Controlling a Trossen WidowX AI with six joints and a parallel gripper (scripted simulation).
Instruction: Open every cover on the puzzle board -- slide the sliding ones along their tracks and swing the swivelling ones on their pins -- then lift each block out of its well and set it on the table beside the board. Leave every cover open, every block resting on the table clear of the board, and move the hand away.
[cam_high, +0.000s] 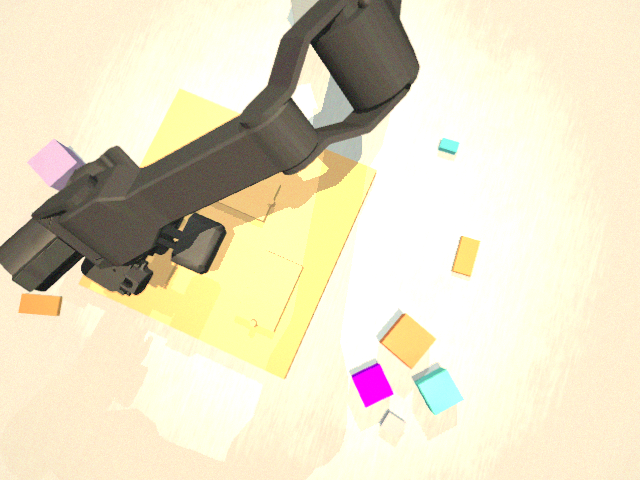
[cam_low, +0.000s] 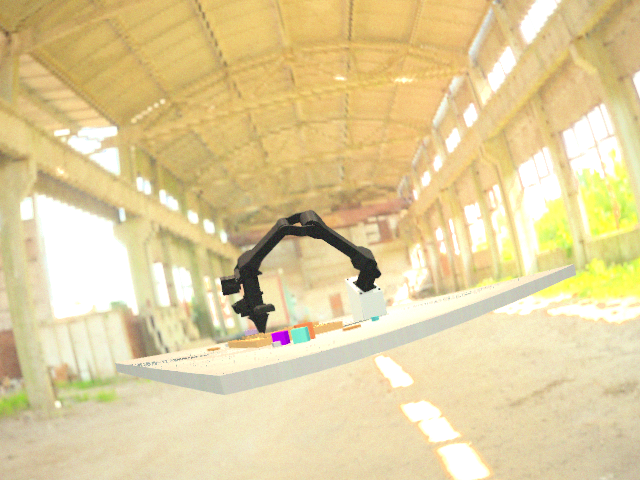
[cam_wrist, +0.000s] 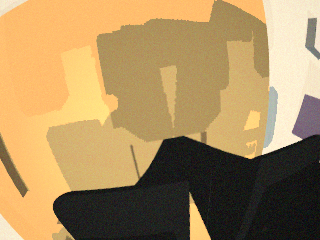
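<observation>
1. Top: your puzzle board (cam_high: 330, 227) (cam_low: 250, 343) (cam_wrist: 35, 75) sits under the arm (cam_high: 201, 170) (cam_low: 336, 237). Thin outlines show on its face; can't tell how far each cover is open. Off the board's right edge: magenta block (cam_high: 372, 385) (cam_low: 280, 337), large orange block (cam_high: 407, 339) (cam_low: 311, 329), large teal block (cam_high: 438, 391) (cam_low: 300, 334), amber slab (cam_high: 465, 256), small teal piece (cam_high: 448, 145). Off its left side: pink block (cam_high: 54, 163) (cam_wrist: 307, 117), partly behind the arm, and orange slab (cam_high: 40, 304).
2. Exterior: your gripper (cam_high: 168, 240) (cam_low: 262, 329) (cam_wrist: 172, 142) points down at the board, tips low; contact can't be confirmed. Magenta and large teal blocks rest on the table (cam_low: 330, 356) in front. White base (cam_low: 368, 303) farther right.
3. Wrist: gripper clenched, nothing grasped. Shadow covers much of the board face. Pink block reads purple at right, off the board.
</observation>
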